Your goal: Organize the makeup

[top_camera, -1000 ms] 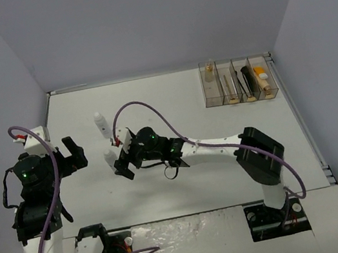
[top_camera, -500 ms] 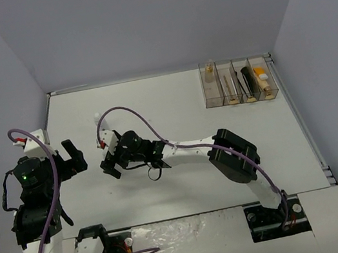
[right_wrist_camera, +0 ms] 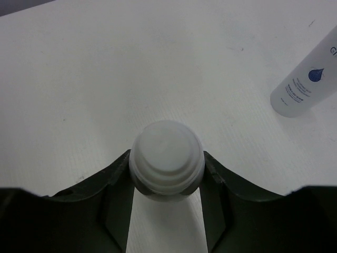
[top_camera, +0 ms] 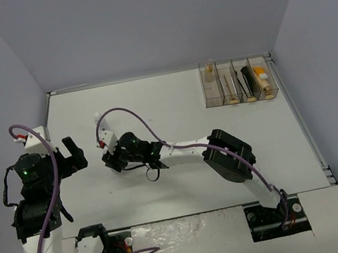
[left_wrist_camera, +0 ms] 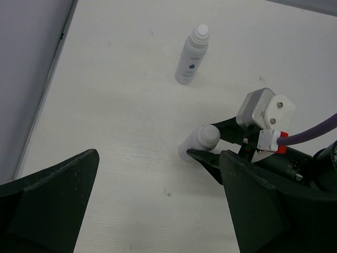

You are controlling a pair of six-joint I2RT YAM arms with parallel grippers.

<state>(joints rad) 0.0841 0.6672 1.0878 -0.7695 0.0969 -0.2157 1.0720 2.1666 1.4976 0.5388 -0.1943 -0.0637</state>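
My right gripper [right_wrist_camera: 166, 164] is shut on a white bottle [right_wrist_camera: 167, 150], with its fingers on both sides just under the cap. In the left wrist view this bottle [left_wrist_camera: 199, 141] leans a little, its base at the table surface. A second white bottle [left_wrist_camera: 191, 55] with a blue drop label stands free beyond it; it also shows in the right wrist view [right_wrist_camera: 308, 84] and in the top view [top_camera: 97, 118]. My left gripper [left_wrist_camera: 158, 174] is open and empty, held above the table to the left of the right gripper [top_camera: 111, 161].
A clear four-compartment box [top_camera: 240, 96] stands at the far right. It holds a small tan glass bottle [top_camera: 209, 71], thin pencils [top_camera: 229, 86], a black brush [top_camera: 247, 78] and an orange and beige tube [top_camera: 264, 80]. The side wall [left_wrist_camera: 26, 63] is close on the left.
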